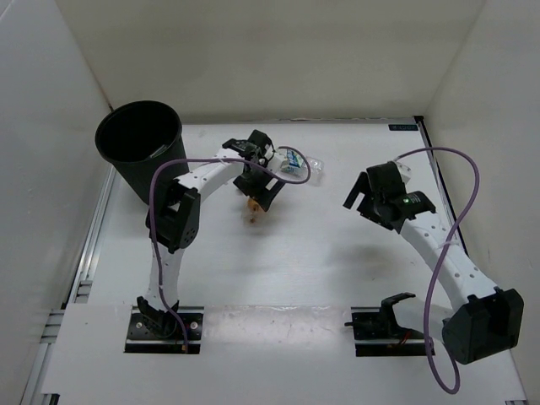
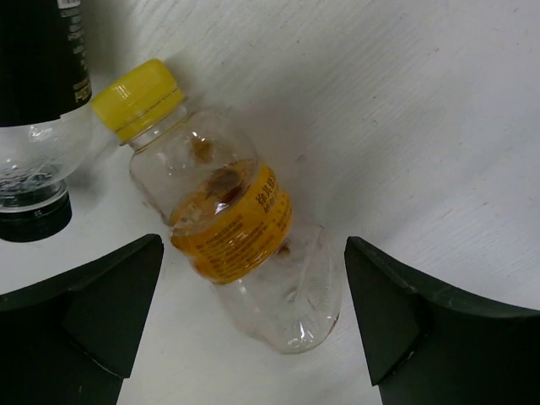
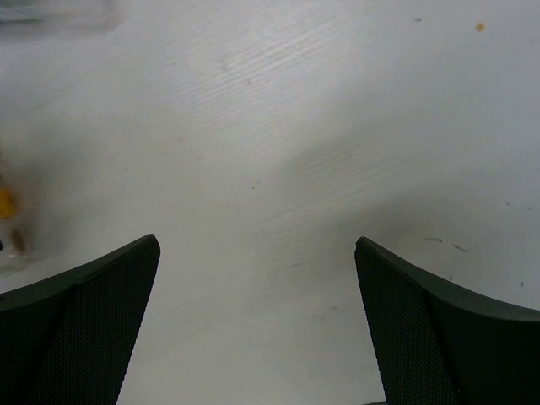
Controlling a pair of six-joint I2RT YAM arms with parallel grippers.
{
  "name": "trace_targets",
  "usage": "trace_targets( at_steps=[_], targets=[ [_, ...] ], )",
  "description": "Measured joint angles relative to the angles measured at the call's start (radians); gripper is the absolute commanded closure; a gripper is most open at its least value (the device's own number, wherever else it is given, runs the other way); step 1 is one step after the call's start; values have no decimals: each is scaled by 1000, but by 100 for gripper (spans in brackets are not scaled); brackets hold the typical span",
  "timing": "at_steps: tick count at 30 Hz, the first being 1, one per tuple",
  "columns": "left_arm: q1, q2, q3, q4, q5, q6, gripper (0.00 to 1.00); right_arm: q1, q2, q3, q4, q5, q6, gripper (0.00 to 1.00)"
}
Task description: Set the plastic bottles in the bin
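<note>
A small clear bottle [image 2: 236, 228] with a yellow cap and an orange label lies on the white table. My left gripper [image 2: 253, 253] is open just above it, one finger on each side of its lower half, not touching. In the top view the gripper [image 1: 260, 192] covers most of this bottle [image 1: 251, 207]. A second bottle [image 2: 34, 126] with a dark label and a black cap lies at the left wrist view's upper left. A blue-white labelled bottle [image 1: 295, 162] lies right of the left gripper. The black bin [image 1: 139, 150] stands at the far left. My right gripper [image 3: 257, 253] is open and empty over bare table, at mid right [image 1: 359, 196].
White walls close in the table on three sides. A metal rail [image 1: 93, 245] runs along the table's left edge beside the bin. A blurred orange and clear shape [image 3: 7, 211] shows at the left edge of the right wrist view.
</note>
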Motion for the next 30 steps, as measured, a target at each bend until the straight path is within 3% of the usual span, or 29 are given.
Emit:
trace_targets(
  at_steps=[4,6,7,10,11,13,18,24,27,30],
  targets=[
    [-10,21,-14,16,-27,-19,3,-37,-4,-72,-8,0,2,0],
    [-10,34,-20,18,-32,-27,19,-42,-18,-102,-8,0,-2,0],
    [-10,42,-23,22,-32,-29,36,-42,-29,-116,-6,-3,-5,0],
    [-6,43,-25,24,-19,-31,56,-42,-106,-167,16,-7,-25,0],
    [-5,41,-25,23,-9,-24,71,-42,-144,-189,31,-8,-34,0],
    [-3,41,-27,14,13,-24,90,-42,-234,-242,64,-10,-46,0],
    [-4,40,-24,-47,64,-5,90,-42,-436,-369,136,-10,-63,0],
    [-4,-2,142,-177,89,41,90,-52,-457,-403,154,-10,-66,0],
    [-4,-124,234,-149,31,77,90,-52,-443,-403,161,-11,-66,0],
    [-2,-376,194,2,-105,127,90,-52,-425,-403,169,-22,-66,0]
  ],
)
